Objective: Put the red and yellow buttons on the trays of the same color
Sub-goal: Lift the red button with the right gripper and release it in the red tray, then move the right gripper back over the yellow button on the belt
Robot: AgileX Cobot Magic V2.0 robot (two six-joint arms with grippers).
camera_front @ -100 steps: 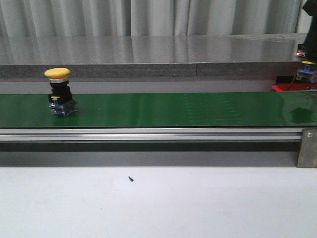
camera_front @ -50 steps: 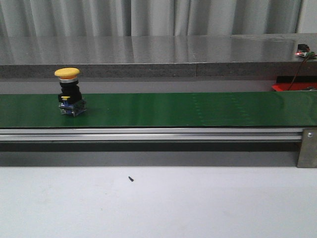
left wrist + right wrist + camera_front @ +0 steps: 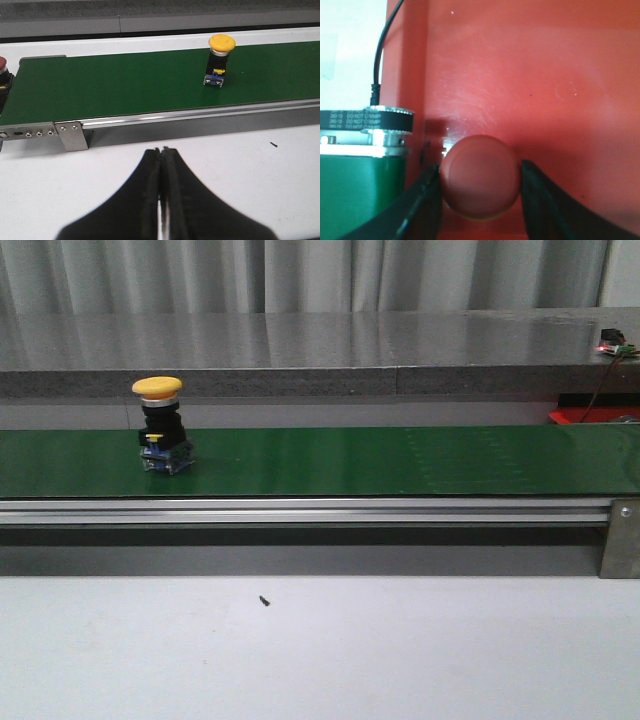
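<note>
Yellow button: a yellow button stood upright on the green belt, toward the left end in the front view, touching neither arm.
Red button: a red button sat between the right gripper fingers, directly over the floor of the red tray; whether its base touched the tray could not be told.
Second red button: another red button showed at the edge of the left wrist view, just beyond the belt's end, mostly cut off.
Right fingers: they flanked the red cap closely on both sides and appeared clamped on it.
Left fingers: the left gripper had its fingers pressed together, empty, hovering over the white table in front of the belt and well apart from the yellow button.
Risk on release: the red button sat near the tray wall beside the belt roller; letting go before it rested on the tray could tip it or roll it against that wall.
Risk with cable: a black cable ran close by the tray edge and might snag the arm as it pulled away.
Risk on belt: if the belt was running, the yellow button might drift out of the left arm's easy reach, and a shut gripper arriving late could knock the top-heavy button over.
</note>
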